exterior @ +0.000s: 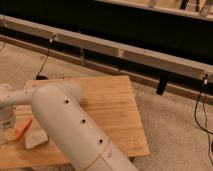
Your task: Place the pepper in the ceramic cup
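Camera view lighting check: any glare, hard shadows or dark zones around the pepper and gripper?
Camera view: warm, even light on the wooden table, no glare. Camera view: the dark band behind is nearly black. Camera view: soft shadow under the arm by the sponge; the pepper is lit; the gripper sits at the left edge.
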Action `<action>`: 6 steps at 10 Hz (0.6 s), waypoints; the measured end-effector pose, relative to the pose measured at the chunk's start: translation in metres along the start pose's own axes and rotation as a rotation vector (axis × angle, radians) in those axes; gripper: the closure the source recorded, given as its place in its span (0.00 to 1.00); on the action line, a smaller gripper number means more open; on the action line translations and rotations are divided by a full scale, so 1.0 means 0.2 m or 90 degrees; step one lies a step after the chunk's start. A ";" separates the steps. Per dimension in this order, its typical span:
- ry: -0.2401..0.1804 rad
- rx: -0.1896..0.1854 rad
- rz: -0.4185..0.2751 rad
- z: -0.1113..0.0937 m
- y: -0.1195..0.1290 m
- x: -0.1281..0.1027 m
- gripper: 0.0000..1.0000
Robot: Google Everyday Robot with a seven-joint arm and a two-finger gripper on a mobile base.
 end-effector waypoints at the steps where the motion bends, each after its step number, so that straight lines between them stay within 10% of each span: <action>1: -0.001 0.002 -0.001 -0.01 -0.01 0.00 0.52; 6: -0.001 0.002 -0.001 -0.01 0.00 0.01 0.52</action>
